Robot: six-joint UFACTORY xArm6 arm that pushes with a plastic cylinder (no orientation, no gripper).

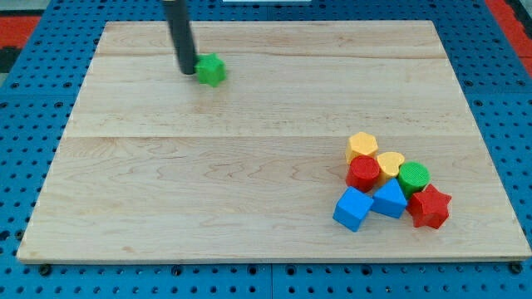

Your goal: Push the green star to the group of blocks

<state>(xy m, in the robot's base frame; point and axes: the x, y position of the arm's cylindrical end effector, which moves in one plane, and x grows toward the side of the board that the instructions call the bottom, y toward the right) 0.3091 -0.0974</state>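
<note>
The green star lies on the wooden board near the view's top left. My tip stands right at the star's left side, touching or nearly touching it. The group of blocks sits at the view's lower right: a yellow hexagon, a yellow heart-like block, a red cylinder, a green cylinder, a red star, a blue cube and a blue triangular block. The star is far from the group.
The board lies on a blue pegboard surface. A red area shows at the view's top right corner.
</note>
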